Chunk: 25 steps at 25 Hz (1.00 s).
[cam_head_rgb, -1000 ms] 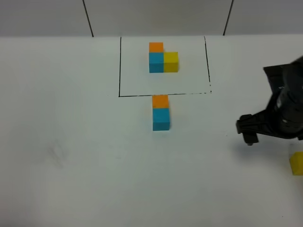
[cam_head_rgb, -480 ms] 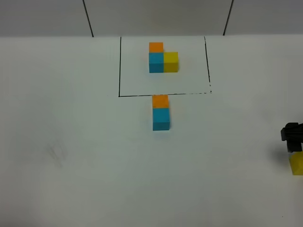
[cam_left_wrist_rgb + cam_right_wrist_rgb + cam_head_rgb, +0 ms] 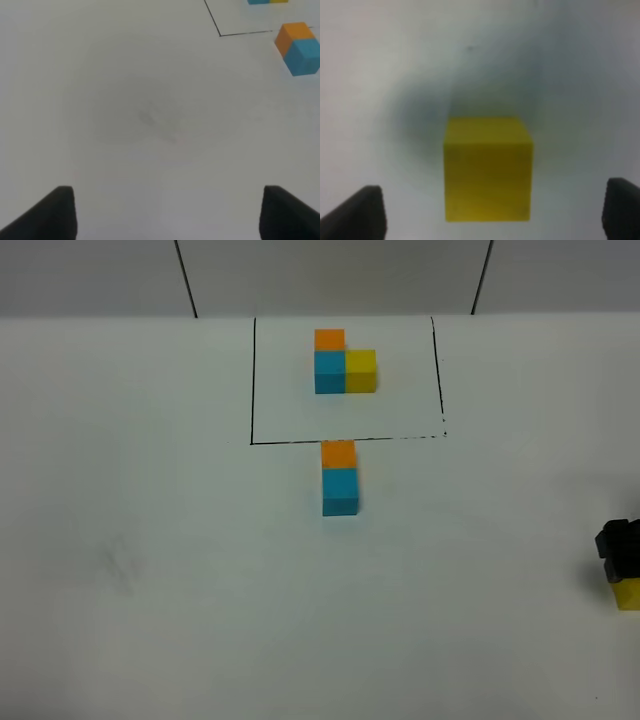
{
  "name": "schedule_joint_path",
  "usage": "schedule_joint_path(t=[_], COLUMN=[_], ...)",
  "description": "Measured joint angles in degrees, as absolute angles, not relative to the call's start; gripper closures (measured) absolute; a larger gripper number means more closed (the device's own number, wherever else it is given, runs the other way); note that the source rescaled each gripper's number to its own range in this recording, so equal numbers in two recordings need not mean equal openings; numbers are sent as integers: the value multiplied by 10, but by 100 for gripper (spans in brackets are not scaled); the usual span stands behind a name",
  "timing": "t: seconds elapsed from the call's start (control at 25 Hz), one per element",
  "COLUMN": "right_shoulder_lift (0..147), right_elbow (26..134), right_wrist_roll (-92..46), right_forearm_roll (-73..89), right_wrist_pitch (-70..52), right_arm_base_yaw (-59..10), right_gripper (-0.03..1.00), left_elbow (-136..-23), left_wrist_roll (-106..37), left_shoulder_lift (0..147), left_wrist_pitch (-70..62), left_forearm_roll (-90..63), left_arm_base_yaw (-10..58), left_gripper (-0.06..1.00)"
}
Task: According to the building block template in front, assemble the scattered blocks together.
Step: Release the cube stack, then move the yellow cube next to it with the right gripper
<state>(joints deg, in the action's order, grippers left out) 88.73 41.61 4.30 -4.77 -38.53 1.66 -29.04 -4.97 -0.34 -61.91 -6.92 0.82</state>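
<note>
A: Right gripper [image 3: 492, 212]?
B: Fingers spread wide; yellow cube [image 3: 488, 167] sits between them, touching neither.
A: Left gripper [image 3: 167, 212]?
B: Spread too, above the table [image 3: 150, 115].
A: Others?
B: Orange cube [image 3: 339, 454] abuts blue cube [image 3: 340, 490], just outside the template [image 3: 345, 365] frame.

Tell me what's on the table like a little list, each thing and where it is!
template: orange, blue and yellow cubes joined in an L, inside the black-line rectangle
orange cube: just outside the rectangle's near line, touching the blue cube
blue cube: on the near side of the orange cube
yellow cube: alone, at the right edge of the high view
right gripper: open, a finger on each side of the yellow cube, not touching it
left gripper: open, over bare table
</note>
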Motion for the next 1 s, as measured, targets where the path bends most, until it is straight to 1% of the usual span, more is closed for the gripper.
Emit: schedule_joint_path(t=[0.4,0.6,0.72,0.8,0.88,0.96,1.0], right_shoulder_lift=[925,928,935,947,955,957,957], right_elbow=[378,376,376,376,376,376,376], right_wrist_roll=[40,40,40,40,40,40,40], right_forearm_roll=[-37,-37,-38,-38,-40,-40,-40], right_wrist_pitch=[-328,-312,-310,-310,-310,-309,-309], right_arm_base_yaw=[17,17,17,18,18,18,18], right_gripper=[18,19,21,27,39,57,69], left_elbow=[-290,-290,-290,-290,-290,-290,-290], left_wrist_roll=[-50,-50,-50,-50,-50,-50,-50], left_shoulder_lift=[-3,-3,-3,-3,-3,-3,-3], left_wrist_pitch=[-619,-619,-619,-619,-619,-619,-619], left_forearm_roll=[-69,-69,-69,-69,-69,-69,-69], left_arm_base_yaw=[8,8,8,8,8,8,8], left_gripper=[31,31,31,31,31,31,31])
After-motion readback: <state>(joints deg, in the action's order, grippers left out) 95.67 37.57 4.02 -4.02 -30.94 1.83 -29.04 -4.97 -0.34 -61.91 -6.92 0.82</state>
